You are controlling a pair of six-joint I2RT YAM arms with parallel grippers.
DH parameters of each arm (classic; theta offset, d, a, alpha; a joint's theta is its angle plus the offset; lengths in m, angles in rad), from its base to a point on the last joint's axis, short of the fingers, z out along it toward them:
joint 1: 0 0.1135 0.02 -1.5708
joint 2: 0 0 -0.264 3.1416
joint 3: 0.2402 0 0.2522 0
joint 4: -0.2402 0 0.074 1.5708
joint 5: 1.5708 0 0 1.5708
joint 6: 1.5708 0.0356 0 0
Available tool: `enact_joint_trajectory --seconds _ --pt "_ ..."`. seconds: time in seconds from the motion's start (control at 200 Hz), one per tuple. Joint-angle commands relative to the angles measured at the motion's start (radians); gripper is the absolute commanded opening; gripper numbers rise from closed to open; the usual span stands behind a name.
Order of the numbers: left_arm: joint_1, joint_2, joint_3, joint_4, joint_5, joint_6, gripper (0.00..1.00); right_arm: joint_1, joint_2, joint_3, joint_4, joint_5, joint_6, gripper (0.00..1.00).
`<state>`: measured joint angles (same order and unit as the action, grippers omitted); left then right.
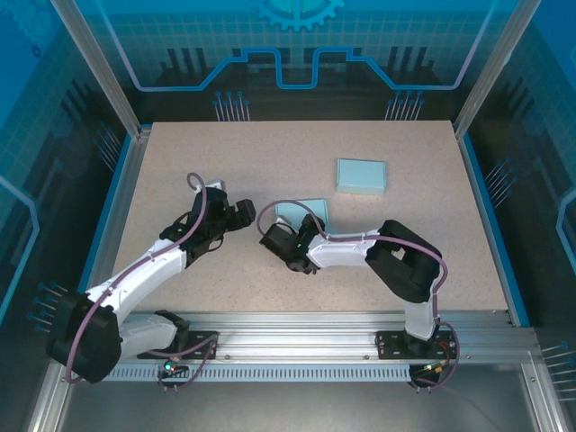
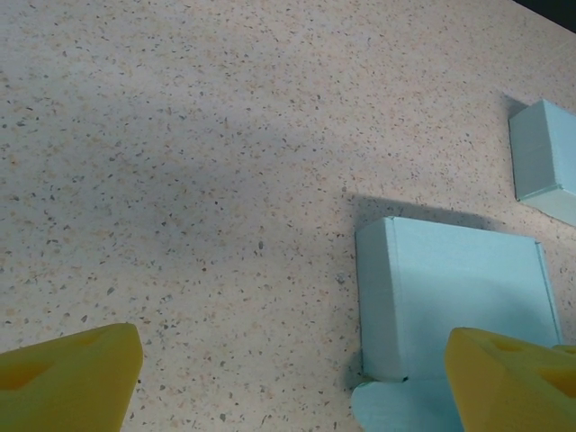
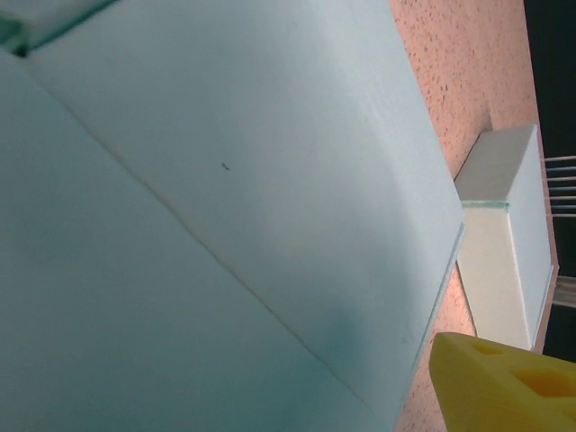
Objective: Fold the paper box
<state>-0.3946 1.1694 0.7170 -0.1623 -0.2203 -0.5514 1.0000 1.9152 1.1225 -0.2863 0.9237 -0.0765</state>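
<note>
Right end effector (image 1: 283, 230) at paper box (image 1: 311, 211)

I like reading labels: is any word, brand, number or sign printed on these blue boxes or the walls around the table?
No readable text anywhere.
Near paper box: plain pale blue, no print.
Far box: plain as well.
Back wall: a gear picture and line patterns, no words or numbers.

Overhead camera looks down; both wrist cameras closely share the paper box (image 2: 459, 288).
</note>
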Motion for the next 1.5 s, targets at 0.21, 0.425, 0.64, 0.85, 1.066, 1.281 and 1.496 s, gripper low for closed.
enact_joint_trajectory --seconds 0.21,0.425,0.64,0.85,1.066,1.281,1.496 --pt "0.009 -0.037 -0.016 -0.034 -0.033 0.008 0.89 -0.020 0.021 0.004 0.117 -0.028 -0.132 0.39" --pt "0.009 -0.053 -0.017 -0.047 -0.040 0.016 0.89 -0.039 0.031 0.034 0.141 -0.031 -0.189 0.21" --pt "0.010 -0.086 -0.018 -0.069 -0.064 0.030 0.89 -0.043 0.011 0.074 0.091 -0.026 -0.215 0.00" --pt "0.014 -0.112 0.002 -0.088 -0.053 0.052 0.90 -0.041 -0.058 0.185 -0.235 -0.097 -0.120 0.00" --pt "0.015 -0.128 0.031 -0.096 -0.008 0.097 0.90 -0.050 -0.143 0.352 -0.659 -0.296 -0.007 0.00" --pt "0.021 -0.122 0.038 -0.071 0.049 0.149 0.90 -0.128 -0.211 0.392 -0.801 -0.591 -0.037 0.00" --pt "0.026 -0.102 0.006 0.009 0.118 0.122 0.91 -0.228 -0.173 0.419 -0.827 -0.770 -0.096 0.00"
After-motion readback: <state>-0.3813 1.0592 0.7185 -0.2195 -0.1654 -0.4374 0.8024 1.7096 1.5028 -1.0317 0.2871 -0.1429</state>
